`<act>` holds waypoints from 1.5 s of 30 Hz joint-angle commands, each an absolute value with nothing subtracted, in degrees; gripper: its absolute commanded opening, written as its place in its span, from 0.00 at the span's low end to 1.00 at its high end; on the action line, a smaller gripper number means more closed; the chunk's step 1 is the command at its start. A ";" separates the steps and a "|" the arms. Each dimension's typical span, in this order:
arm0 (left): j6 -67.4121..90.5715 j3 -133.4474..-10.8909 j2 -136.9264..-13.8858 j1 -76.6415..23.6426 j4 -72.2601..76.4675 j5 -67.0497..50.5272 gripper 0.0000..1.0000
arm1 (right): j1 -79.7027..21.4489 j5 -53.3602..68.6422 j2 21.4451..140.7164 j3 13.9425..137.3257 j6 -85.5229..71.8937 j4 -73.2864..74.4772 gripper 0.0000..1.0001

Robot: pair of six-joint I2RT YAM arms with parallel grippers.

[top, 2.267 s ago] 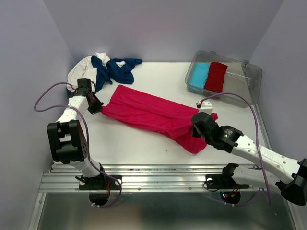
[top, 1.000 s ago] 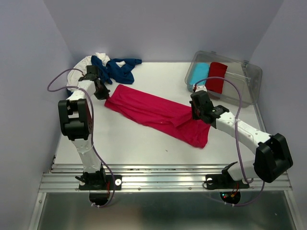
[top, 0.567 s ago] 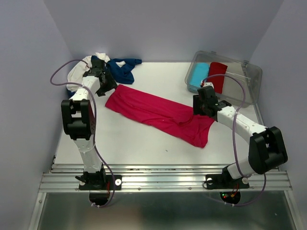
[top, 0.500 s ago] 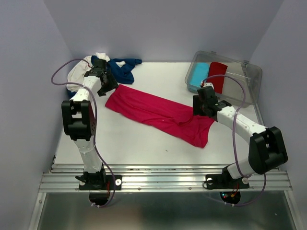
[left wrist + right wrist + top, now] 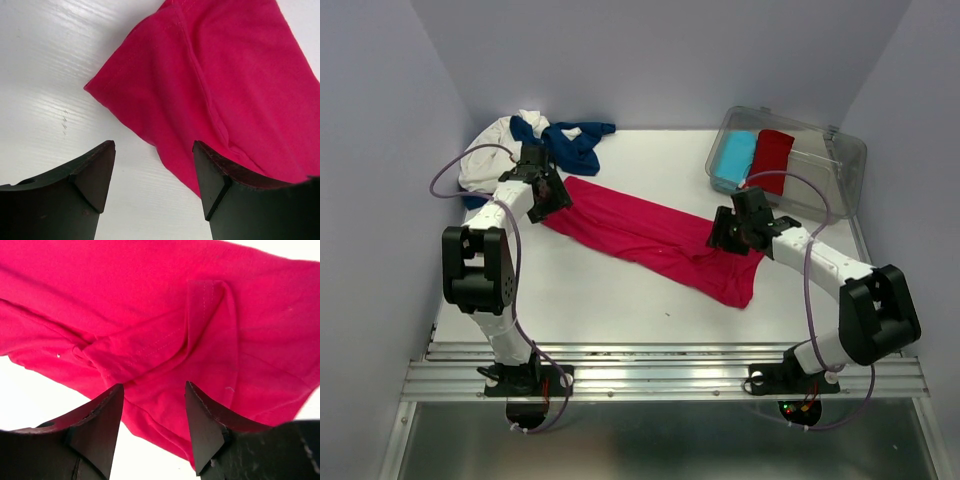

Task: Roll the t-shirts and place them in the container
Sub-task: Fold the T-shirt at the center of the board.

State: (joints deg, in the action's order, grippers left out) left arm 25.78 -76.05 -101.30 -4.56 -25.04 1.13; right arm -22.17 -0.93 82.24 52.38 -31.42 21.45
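Note:
The pink-red t-shirt point(image 5: 650, 235) lies on the table as a long folded strip, running from the back left to the front right. My left gripper point(image 5: 553, 198) hangs open over its left end; in the left wrist view the gripper point(image 5: 152, 175) shows bare table between its fingers, with the shirt's corner point(image 5: 220, 80) just ahead. My right gripper point(image 5: 724, 236) is open above the wrinkled right end point(image 5: 170, 315), with nothing gripped point(image 5: 154, 425). A navy t-shirt point(image 5: 572, 146) and a white t-shirt point(image 5: 488, 156) lie heaped at the back left.
A clear plastic bin point(image 5: 820, 175) stands at the back right, holding a light-blue roll point(image 5: 734, 156) and a darker red roll point(image 5: 770, 158). Purple walls close in the table on three sides. A metal rail point(image 5: 650, 372) runs along the near edge.
Both grippers have opened and let go of the pink-red shirt. My left gripper has moved right and slightly back over the shirt's left end. My right gripper has shifted slightly left over the right end.

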 commanded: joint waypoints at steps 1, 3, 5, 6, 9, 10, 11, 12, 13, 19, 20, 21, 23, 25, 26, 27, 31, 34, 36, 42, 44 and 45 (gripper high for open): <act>26.02 -75.23 -99.76 -5.10 -22.76 0.26 0.74 | -22.24 0.97 85.69 53.17 -36.47 16.53 0.56; 25.84 -75.32 -99.58 -5.10 -23.11 0.44 0.73 | -22.24 0.36 87.35 53.78 -37.00 15.91 0.55; 25.58 -75.50 -99.58 -5.10 -23.46 0.53 0.73 | -22.24 0.26 89.55 54.05 -37.70 15.12 0.51; 25.58 -75.59 -99.49 -5.10 -23.55 0.53 0.73 | -22.24 -1.65 90.34 54.23 -38.05 15.12 0.50; 25.49 -75.32 -99.40 -5.10 -23.55 0.61 0.73 | -22.24 -2.72 92.11 54.76 -38.85 15.20 0.48; 25.40 -75.24 -99.40 -5.10 -23.55 0.62 0.73 | -22.24 -2.81 92.28 54.76 -39.02 15.21 0.48; 25.31 -75.15 -99.40 -5.10 -23.38 0.70 0.73 | -22.24 -3.16 92.55 54.76 -39.20 15.12 0.48; 25.31 -75.23 -99.40 -5.10 -23.38 0.70 0.73 | -22.24 -3.69 92.72 54.67 -39.29 15.03 0.48; 25.31 -75.23 -99.49 -5.01 -23.38 0.70 0.73 | -22.24 -3.78 92.90 54.67 -39.29 14.86 0.48; 25.31 -75.06 -99.58 -5.10 -23.20 0.53 0.73 | -22.24 -5.45 94.57 55.28 -39.55 13.62 0.35; 25.23 -75.06 -99.58 -5.10 -23.29 0.53 0.73 | -22.24 -5.62 94.83 55.72 -39.72 13.28 0.34; 25.22 -75.06 -99.49 -5.10 -23.20 0.61 0.73 | -22.24 -5.80 95.09 55.81 -39.73 12.92 0.32; 25.14 -75.06 -99.40 -5.10 -23.20 0.62 0.73 | -22.24 -6.24 95.89 55.98 -39.81 12.39 0.27; 25.05 -75.06 -99.32 -5.10 -23.20 0.62 0.73 | -22.24 -6.50 96.59 56.86 -39.99 12.39 0.19; 24.96 -75.06 -99.32 -5.10 -23.29 0.53 0.73 | -22.24 -6.59 96.85 57.13 -40.08 12.31 0.15; 24.87 -74.97 -99.32 -5.10 -23.38 0.61 0.73 | -22.24 -6.50 96.77 57.39 -40.25 12.22 0.10; 24.61 -74.79 -99.14 -5.10 -23.29 0.62 0.73 | -22.24 -6.50 96.15 58.45 -40.25 12.13 0.02; 24.61 -74.71 -99.32 -5.01 -23.12 0.53 0.73 | -22.24 -6.24 96.24 59.50 -39.99 12.30 0.03; 24.70 -74.71 -99.49 -5.10 -23.11 0.35 0.72 | -22.24 -6.15 96.76 60.47 -39.99 12.57 0.18; 24.52 -74.97 -99.58 -5.10 -23.11 0.35 0.73 | -22.24 -6.07 98.43 61.70 -40.08 12.74 0.27; 24.43 -75.23 -99.67 -5.10 -23.29 0.35 0.73 | -22.24 -5.98 98.79 61.87 -40.08 12.74 0.26; 24.43 -75.15 -99.67 -5.10 -23.38 0.35 0.73 | -22.24 -6.06 98.96 62.14 -40.08 12.83 0.24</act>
State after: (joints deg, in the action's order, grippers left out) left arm 25.47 -74.96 -101.30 -4.82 -23.38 0.38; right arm -22.17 -5.34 98.10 59.66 -39.90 14.57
